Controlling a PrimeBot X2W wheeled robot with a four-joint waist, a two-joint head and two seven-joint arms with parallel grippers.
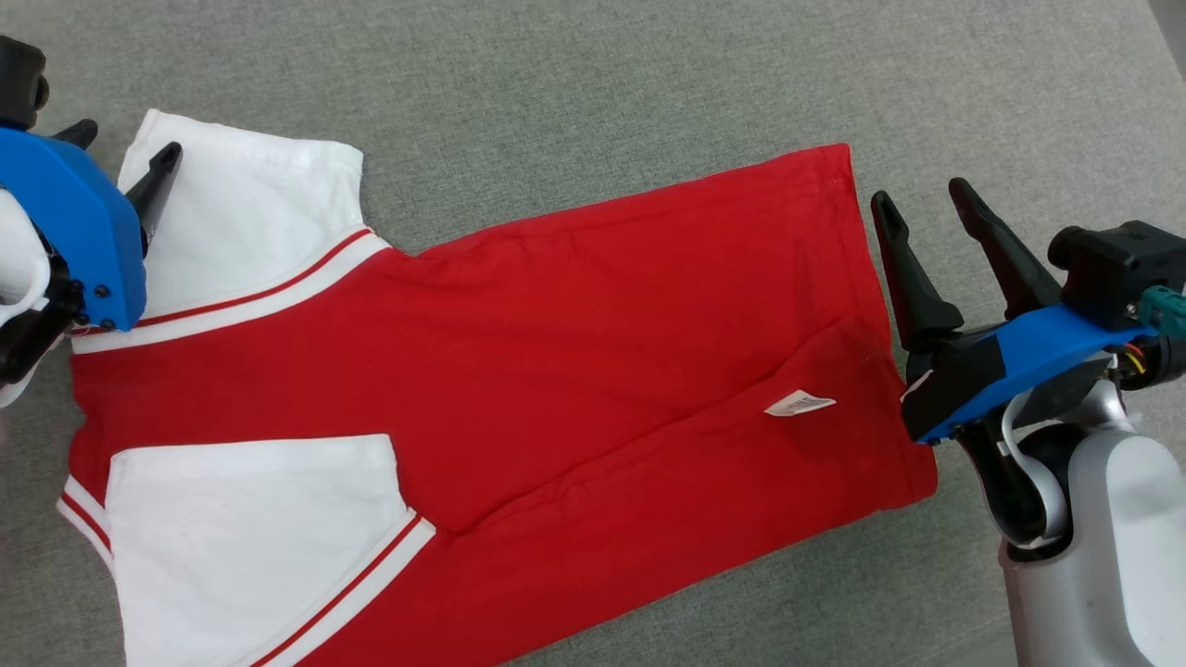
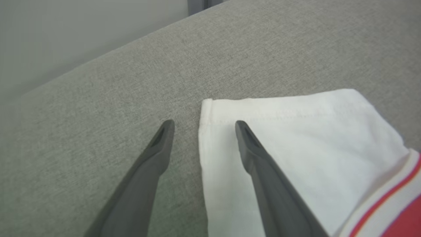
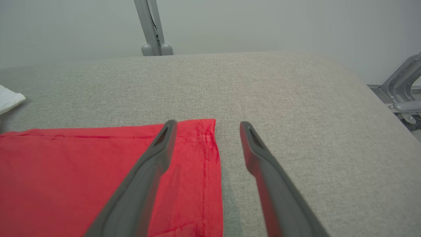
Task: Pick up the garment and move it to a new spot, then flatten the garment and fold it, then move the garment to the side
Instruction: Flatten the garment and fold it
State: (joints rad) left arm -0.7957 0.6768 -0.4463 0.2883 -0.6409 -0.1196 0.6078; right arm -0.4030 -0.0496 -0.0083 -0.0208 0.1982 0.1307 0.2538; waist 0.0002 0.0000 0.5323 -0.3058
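Soft, light garment (image 1: 556,352): you had both jaws released, straddling its white sleeve (image 2: 296,138) and red hem (image 3: 209,164), probably the best holds.

We see a grey woven-fabric counter (image 1: 593,74), soft and rounded at the edges, spreading ahead of the right gripper (image 3: 205,125) & the left gripper (image 2: 202,123). Ahead & a bit left of the right gripper, past the counter's far edge, a pale metal post (image 3: 152,29) stands vs. a plain light wall (image 3: 263,23), w/ two rounded knobs (image 3: 158,49) at its base. Off to that gripper's right, beyond the counter's corner, grey metal struts (image 3: 403,85) slant up. Straight ahead of the left gripper, at the far edge, there's a dark upright piece (image 2: 199,4); we can't tell what it is.
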